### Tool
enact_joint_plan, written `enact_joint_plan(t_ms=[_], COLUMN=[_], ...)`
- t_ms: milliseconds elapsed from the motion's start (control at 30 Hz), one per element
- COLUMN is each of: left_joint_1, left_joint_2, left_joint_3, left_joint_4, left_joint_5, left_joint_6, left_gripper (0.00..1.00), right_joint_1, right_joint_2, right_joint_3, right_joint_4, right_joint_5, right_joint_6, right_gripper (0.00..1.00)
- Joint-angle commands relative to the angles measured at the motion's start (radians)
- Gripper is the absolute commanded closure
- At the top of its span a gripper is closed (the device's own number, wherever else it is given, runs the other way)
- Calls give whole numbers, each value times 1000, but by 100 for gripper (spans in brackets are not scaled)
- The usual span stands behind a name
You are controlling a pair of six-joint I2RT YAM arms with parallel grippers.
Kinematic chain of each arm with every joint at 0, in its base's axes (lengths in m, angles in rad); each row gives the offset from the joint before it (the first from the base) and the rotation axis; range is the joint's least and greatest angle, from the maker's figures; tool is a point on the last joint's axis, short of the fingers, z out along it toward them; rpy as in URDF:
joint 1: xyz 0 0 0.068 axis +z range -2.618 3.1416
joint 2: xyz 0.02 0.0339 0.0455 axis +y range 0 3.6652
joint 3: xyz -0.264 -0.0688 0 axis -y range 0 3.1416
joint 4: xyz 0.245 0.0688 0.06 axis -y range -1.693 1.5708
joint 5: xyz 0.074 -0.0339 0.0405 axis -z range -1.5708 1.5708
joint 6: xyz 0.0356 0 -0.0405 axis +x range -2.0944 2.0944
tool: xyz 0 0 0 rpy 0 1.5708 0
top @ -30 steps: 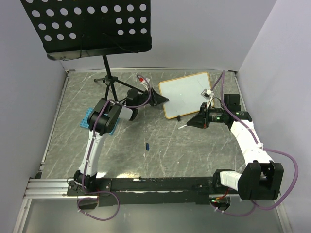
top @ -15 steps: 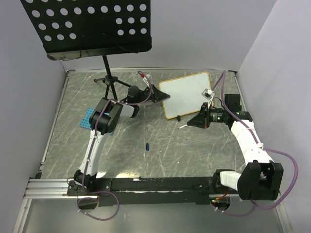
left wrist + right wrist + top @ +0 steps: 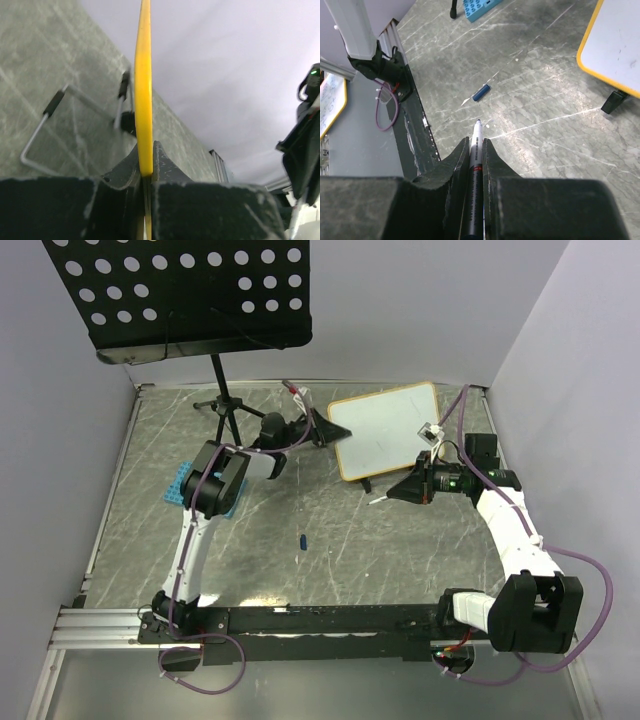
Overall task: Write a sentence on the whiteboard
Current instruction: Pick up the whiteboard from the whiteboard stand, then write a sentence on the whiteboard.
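The whiteboard (image 3: pixel 385 430), white with an orange frame, stands at the back middle of the table. My left gripper (image 3: pixel 330 433) is shut on its left edge. In the left wrist view the frame (image 3: pixel 143 85) runs edge-on up from between the jaws of the left gripper (image 3: pixel 145 167). My right gripper (image 3: pixel 392 494) hovers just in front of the board, shut on an uncapped marker (image 3: pixel 476 150) whose tip points away from the board. One board corner (image 3: pixel 620 45) shows in the right wrist view. The sentence is out of view; the board's face looks blank.
A blue marker cap (image 3: pixel 302 540) lies on the table in front of the board. The black perforated music stand (image 3: pixel 180 295) rises at the back left, its tripod (image 3: pixel 225 405) near my left arm. A blue perforated rack (image 3: pixel 180 485) sits under the left arm.
My left gripper moved up and shut on the board's left edge. The board shifted slightly back and right. My right gripper barely moved.
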Motion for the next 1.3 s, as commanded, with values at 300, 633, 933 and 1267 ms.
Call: enact_joint_plan(t_ms=[300,633,933,1267], left_joint_1=[-6,-19,-55,-200], left_joint_2=[-305,-693,-1093,-1450], left_joint_3=[-141,-530,-790,-1105], left_joint_4=[144,-1,-335,-336], left_joint_5=[-72,-142,-263,-466], left_joint_6=[-17,114,281,217], left_gripper=[99,99,99,99], right_joint_1=[-10,-9,1,59], right_joint_2=[-60,-117,-187,-219], right_joint_3=[30,60,117,155], right_joint_4=[-21,-167,-297,-333], right_joint_5=[-69,-172,-159,-70], right_joint_6=[-54,-233,-341,-336], right_gripper=[100,100,100,100])
